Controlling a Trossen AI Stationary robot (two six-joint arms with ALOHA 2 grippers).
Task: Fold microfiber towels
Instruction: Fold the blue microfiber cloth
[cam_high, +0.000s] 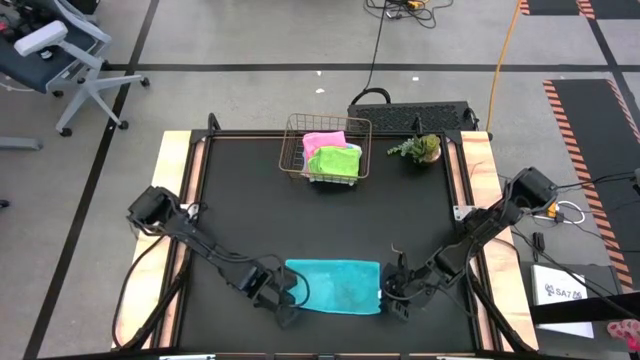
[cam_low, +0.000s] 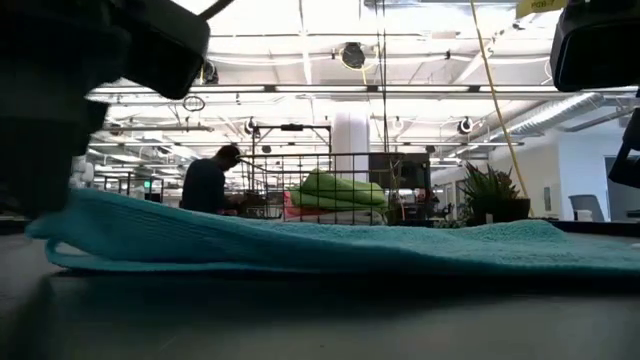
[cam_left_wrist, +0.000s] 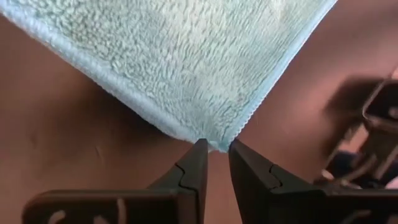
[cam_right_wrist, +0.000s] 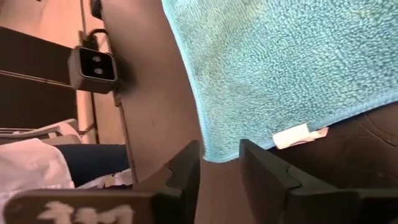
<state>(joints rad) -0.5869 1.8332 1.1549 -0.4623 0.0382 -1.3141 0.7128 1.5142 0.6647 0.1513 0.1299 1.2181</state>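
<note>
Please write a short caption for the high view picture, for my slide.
Both claws, left and right, flank a folded cyan towel; basket behind.

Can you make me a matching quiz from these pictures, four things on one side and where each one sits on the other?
Things:
1. cyan towel
2. green towel
3. plant
4. left gripper

Places:
A. in the wire basket
B. flat on the table's near edge
C. at a towel corner, fingers apart
D. beside the basket, far right

Pairs: 1-B, 2-A, 3-D, 4-C
</note>
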